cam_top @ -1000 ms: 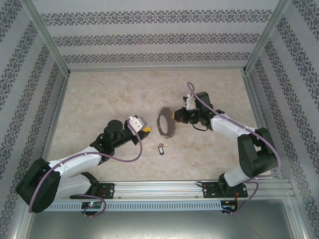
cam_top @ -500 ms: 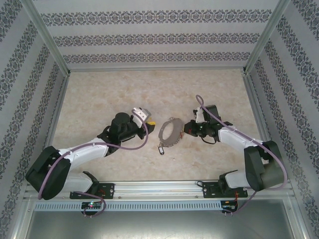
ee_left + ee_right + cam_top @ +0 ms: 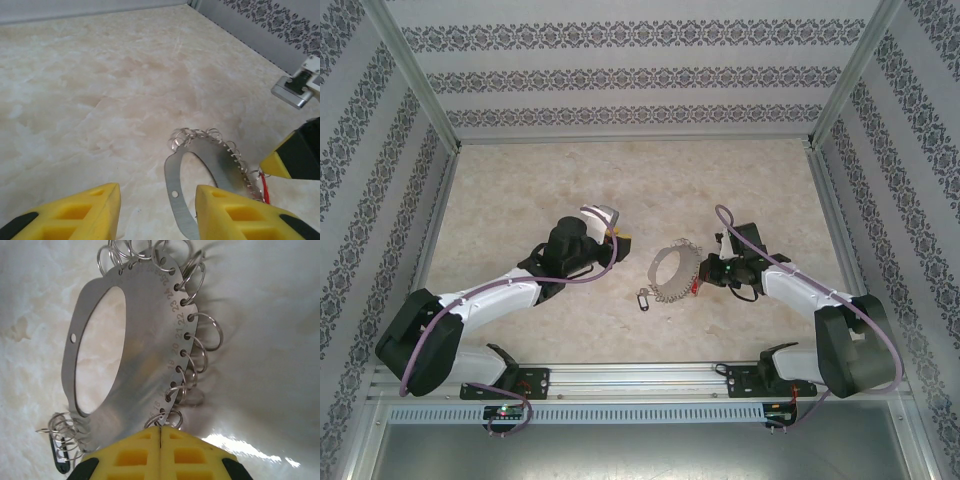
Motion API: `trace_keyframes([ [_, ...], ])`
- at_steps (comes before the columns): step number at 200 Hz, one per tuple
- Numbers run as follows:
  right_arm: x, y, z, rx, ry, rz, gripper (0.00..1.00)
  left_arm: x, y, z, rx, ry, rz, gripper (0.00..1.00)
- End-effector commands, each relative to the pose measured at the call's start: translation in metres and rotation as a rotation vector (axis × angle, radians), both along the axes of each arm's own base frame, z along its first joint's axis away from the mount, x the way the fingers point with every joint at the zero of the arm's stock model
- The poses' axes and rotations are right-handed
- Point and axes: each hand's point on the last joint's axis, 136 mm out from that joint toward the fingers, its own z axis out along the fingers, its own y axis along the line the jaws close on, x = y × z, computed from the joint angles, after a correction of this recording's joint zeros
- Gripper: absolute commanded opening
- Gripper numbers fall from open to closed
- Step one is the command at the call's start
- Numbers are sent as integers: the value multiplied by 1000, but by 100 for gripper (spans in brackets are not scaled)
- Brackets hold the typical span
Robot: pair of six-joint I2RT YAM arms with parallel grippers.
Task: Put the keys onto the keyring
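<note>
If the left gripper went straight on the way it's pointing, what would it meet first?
Probably the keyring, held by the right gripper, just ahead of the left gripper and slightly off-centre; depth is unclear.

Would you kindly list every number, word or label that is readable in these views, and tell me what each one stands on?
"24": stamped on the keyring, along its rim, in the right wrist view.
"23": same rim, just below.
"22": below that.
"21": below that.
"20": below that.
The other numerals further along that rim are too blurred or too tilted to read.
</note>
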Motion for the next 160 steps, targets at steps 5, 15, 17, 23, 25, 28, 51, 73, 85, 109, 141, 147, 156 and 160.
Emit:
trace_keyframes([
  [5, -9, -15, -8, -62, 15, -35, 0, 10, 11, -1, -16, 62, 95, 46],
  [15, -12, -17, -10, -73, 23, -41, 0, 9, 8, -2, -17, 72, 84, 46],
  [17, -13, -18, -10, -74, 24, -43, 0, 10, 9, -2, -19, 73, 85, 46],
  [23, -14, -20, -11, -82, 26, -50, 0, 10, 8, -2, -23, 82, 85, 46],
  [25, -14, -21, -11, -87, 26, -54, 0, 9, 8, -2, -24, 86, 86, 46],
  [28, -14, -22, -11, -95, 26, -62, 0, 10, 7, -3, -25, 93, 85, 47],
  [51, -15, -37, -7, -142, 3, -130, 12, 8, 2, -5, -21, 129, 61, 48],
  [73, -10, -44, 5, -142, -47, -164, 24, 8, -4, -11, -22, 171, 39, 51],
  [85, -8, -50, 9, -141, -61, -187, 30, 9, -11, -15, -30, 201, 20, 52],
  [109, -1, -54, 15, -85, -81, -215, 33, 11, -28, -25, -37, 280, -40, 52],
  [141, 14, -45, 24, 41, -79, -186, 37, 18, -51, -49, -35, 443, -87, 52],
  [147, 18, -43, 24, 62, -71, -179, 37, 18, -55, -55, -33, 476, -95, 52],
  [156, 22, -39, 25, 97, -57, -163, 37, 20, -61, -63, -34, 526, -103, 52],
  [160, 24, -37, 24, 108, -52, -156, 37, 20, -63, -67, -32, 545, -107, 51],
])
